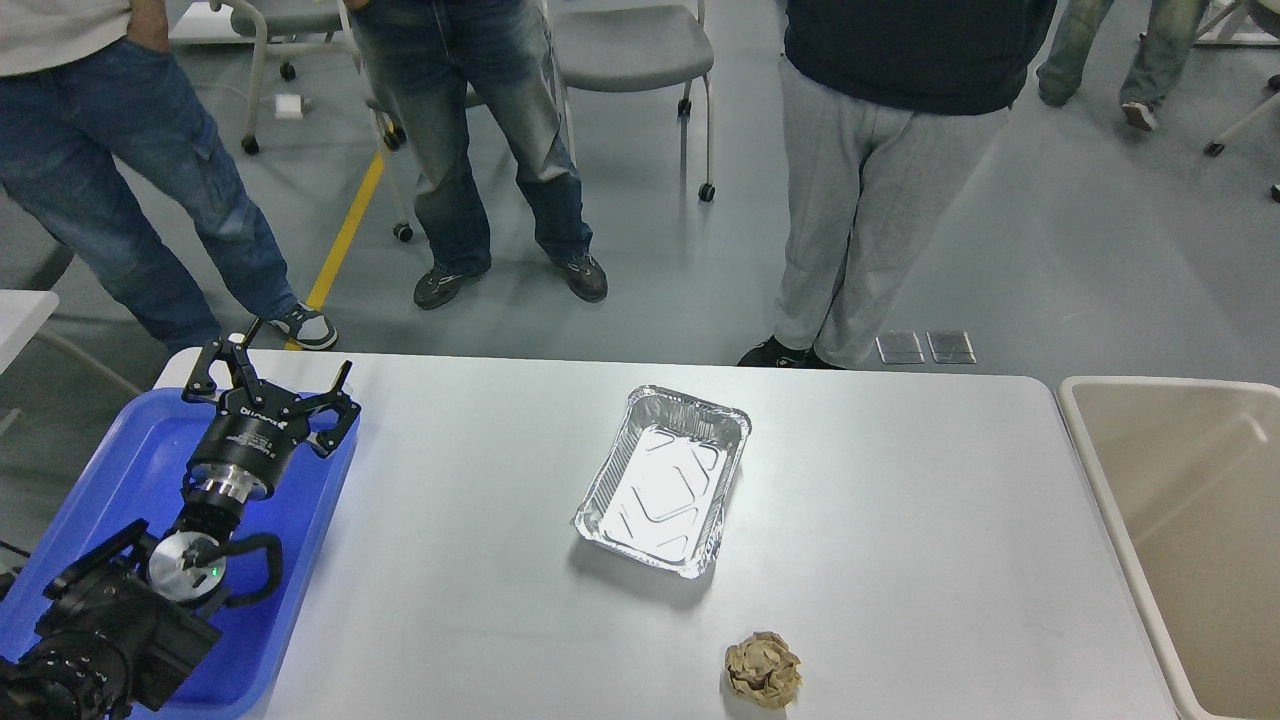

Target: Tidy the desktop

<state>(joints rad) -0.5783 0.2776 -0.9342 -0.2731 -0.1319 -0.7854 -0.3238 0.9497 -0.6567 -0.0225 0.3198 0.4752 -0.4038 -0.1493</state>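
Note:
The white-grey desktop (900,520) fills the middle of the head view. An empty silver foil tray (663,481) sits near its centre. A crumpled ball of brown paper (763,670) lies near the front edge, apart from the foil tray. My left gripper (290,370) hangs over the far end of the blue plastic tray (120,470) at the left; its fingers are spread open and hold nothing. My right arm and gripper are out of view.
A beige bin (1180,520) stands against the desktop's right edge. Several people stand just beyond the far edge, with wheeled chairs behind them. A yellow line runs on the floor at the back left.

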